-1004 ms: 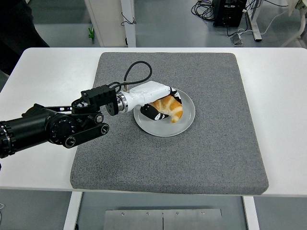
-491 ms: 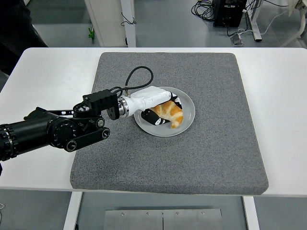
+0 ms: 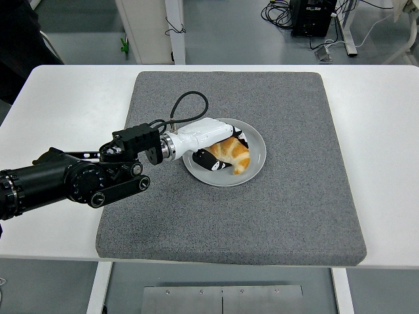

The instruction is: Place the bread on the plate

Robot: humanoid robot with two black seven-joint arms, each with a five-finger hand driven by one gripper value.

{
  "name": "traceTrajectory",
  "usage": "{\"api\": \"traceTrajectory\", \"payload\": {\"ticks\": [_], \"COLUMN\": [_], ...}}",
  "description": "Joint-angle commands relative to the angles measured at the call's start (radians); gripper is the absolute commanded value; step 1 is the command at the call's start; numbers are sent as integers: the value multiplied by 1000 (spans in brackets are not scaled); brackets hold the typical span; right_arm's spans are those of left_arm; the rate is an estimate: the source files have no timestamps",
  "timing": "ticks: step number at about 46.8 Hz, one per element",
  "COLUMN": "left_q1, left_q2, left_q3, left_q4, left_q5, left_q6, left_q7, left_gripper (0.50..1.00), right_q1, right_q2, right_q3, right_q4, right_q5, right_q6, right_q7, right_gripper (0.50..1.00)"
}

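A golden croissant [image 3: 233,155] lies on the grey plate [image 3: 256,160] in the middle of the grey mat. My left hand [image 3: 219,145], white with black fingers, comes in from the left and is over the plate's left half. Its fingers [image 3: 208,160] are curled around the croissant, which rests low on the plate. The right arm is out of view.
The grey foam mat [image 3: 281,209] covers the middle of the white table [image 3: 380,131]. A black cable loops above the left wrist [image 3: 186,104]. A person in dark clothes stands at the top left corner [image 3: 19,46].
The left hand has hardly moved, but is now opening to let go of the croissant on the plate. In the last half second it has barely moved.
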Motion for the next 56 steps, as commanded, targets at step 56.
{"api": "traceTrajectory", "payload": {"ticks": [56], "left_q1": [-14], "left_q2": [74], "left_q3": [-198], "left_q4": [-22], "left_q5": [-282], "left_q6": [-196], "left_q7": [-40], "left_gripper": [961], "right_q1": [0], "right_q2": [0], "right_q3": [0], "right_q4": [0], "right_q5": [0], "right_q6": [1], "right_q7": [0], "right_gripper": [1000]}}
